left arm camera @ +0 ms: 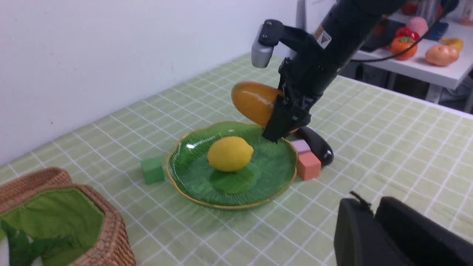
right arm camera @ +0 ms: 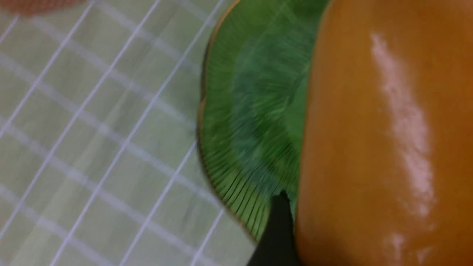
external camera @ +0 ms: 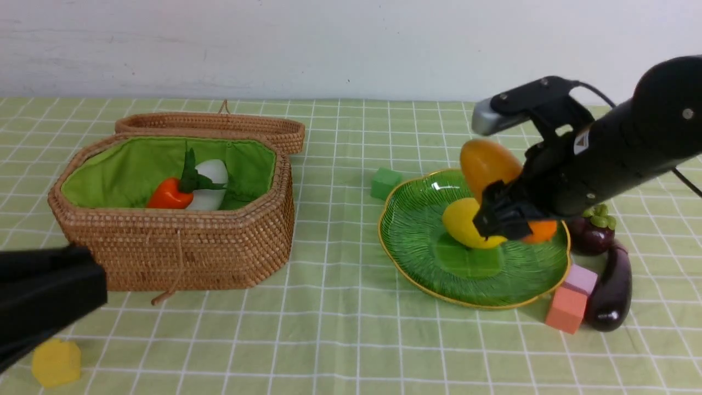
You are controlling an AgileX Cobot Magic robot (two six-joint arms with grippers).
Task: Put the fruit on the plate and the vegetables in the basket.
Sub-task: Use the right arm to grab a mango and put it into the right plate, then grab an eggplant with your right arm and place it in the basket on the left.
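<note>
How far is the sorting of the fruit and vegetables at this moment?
Already done: the lemon lies on the green plate, and the carrot and radish are inside the basket.
In hand: the right claw holds the mango above the plate.
Left: the mangosteen and eggplant are beside the plate, still unsorted. Whether the basket hides anything more, I cannot tell.

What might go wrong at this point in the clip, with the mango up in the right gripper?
The mango hangs above the plate beside the lemon, so lowering it could knock the lemon and set it rolling. Its smooth, rounded skin might slip in the right gripper. The mangosteen sits close to the eggplant, so a later grab for one could nudge the other.
</note>
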